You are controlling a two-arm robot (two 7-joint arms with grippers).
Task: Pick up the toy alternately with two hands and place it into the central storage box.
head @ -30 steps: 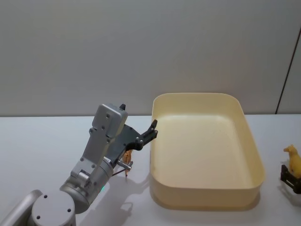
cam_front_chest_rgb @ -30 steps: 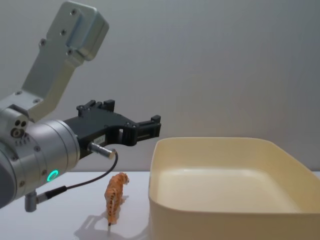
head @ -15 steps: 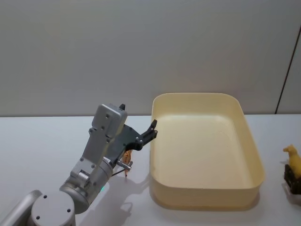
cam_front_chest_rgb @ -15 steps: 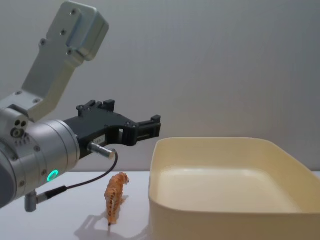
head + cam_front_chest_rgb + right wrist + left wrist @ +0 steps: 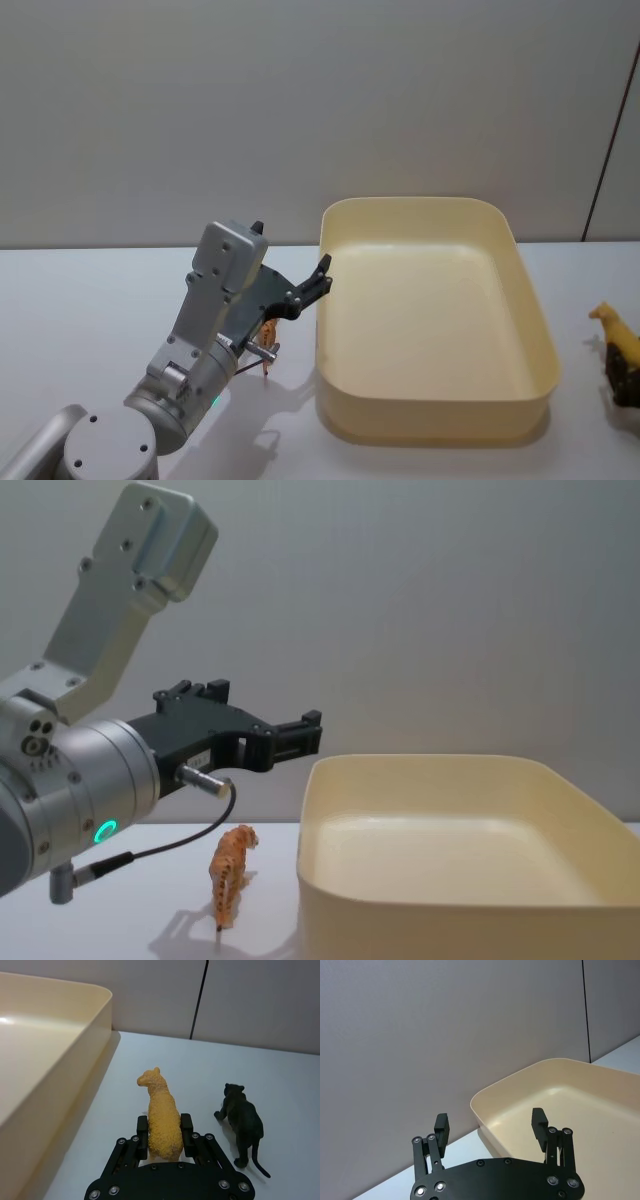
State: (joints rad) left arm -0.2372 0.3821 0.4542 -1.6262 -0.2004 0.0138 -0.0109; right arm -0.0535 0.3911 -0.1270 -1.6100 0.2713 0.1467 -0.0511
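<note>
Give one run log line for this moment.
left gripper: open, above tiger toy | right gripper: shut on yellow toy, right of storage box | storage box: empty

Left arm (image 5: 205,330) reaches forward and inward from the lower left, green ring light (image 5: 104,831) lit, with 1 grey link housing (image 5: 140,550) angled up above it. Left gripper (image 5: 490,1125) is in the air, roughly level, its 2 black fingers spread wide with nothing between them. Right gripper (image 5: 164,1121) sits low at the far right, its 2 fingers clamped on the flanks of a toy (image 5: 159,1095), touching both sides.
</note>
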